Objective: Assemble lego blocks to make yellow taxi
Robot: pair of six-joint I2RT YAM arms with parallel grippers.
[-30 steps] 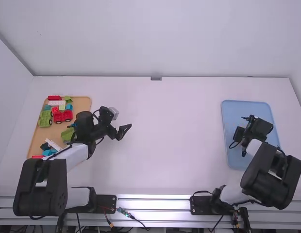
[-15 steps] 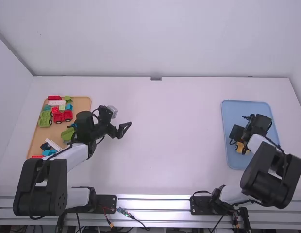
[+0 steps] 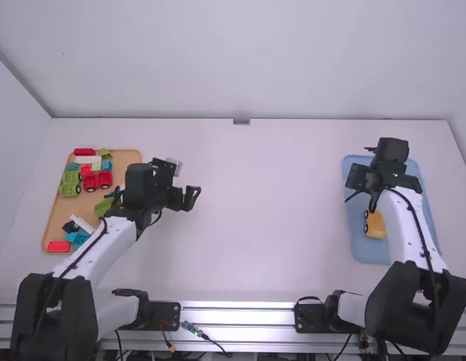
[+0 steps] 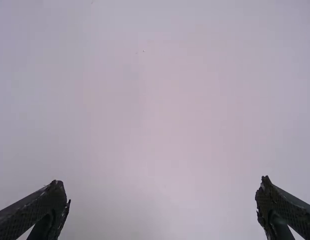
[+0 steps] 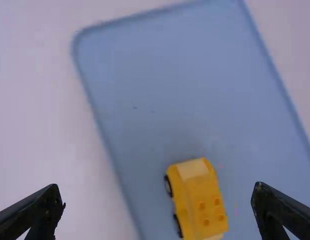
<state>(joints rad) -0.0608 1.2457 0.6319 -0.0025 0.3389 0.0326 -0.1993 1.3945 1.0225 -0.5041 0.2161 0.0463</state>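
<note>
A yellow taxi [image 3: 375, 224] with dark wheels sits in the blue tray [image 3: 358, 248], beside the right arm's white link. My right gripper [image 3: 358, 194] is over the tray, higher than the taxi. In the right wrist view the taxi [image 5: 199, 200] lies below and between the spread fingers of the right gripper [image 5: 157, 197], touched by neither. My left gripper [image 3: 192, 198] stands over bare table to the right of the orange-brown tray; in the left wrist view the left gripper [image 4: 162, 200] is open with nothing between its fingers.
The orange-brown tray [image 3: 126, 159] at the left holds a red wheeled piece [image 3: 98, 180], a green wheeled piece [image 3: 70, 184], a red brick [image 3: 59, 247] and several other bricks. Its near right part is beside the left arm. Bare white table [image 3: 263, 210] lies between the two trays.
The right arm has pulled up and away from the taxi, which was mostly hidden before and now rests free in the blue tray. The left arm has shifted slightly, its gripper staying near the same spot.
</note>
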